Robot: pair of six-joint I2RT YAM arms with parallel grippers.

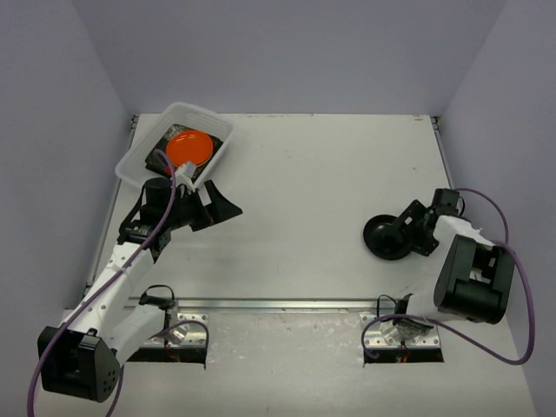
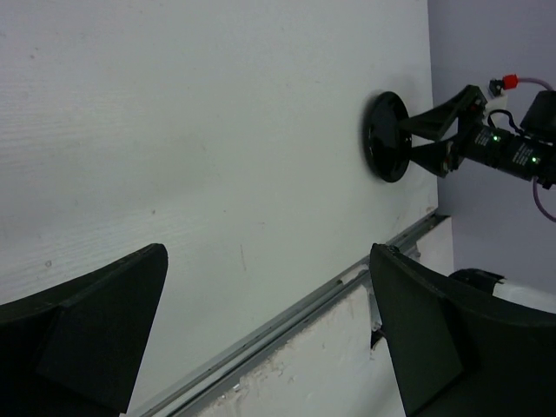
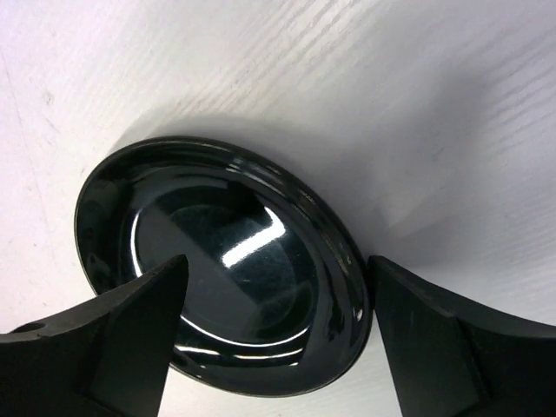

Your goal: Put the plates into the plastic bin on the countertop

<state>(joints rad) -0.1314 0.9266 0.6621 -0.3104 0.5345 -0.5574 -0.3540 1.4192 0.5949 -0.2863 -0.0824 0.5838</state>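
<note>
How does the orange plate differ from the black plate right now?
The orange plate lies in the plastic bin, atop darker plates. The black plate lies alone on the bare countertop. The right gripper, jaws open, is at the black plate, while no gripper is at the orange plate. Both are round.

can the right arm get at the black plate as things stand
Probably yes: the right gripper hangs open just over the black plate, fingers to either side of its rim, with nothing else between them.
</note>
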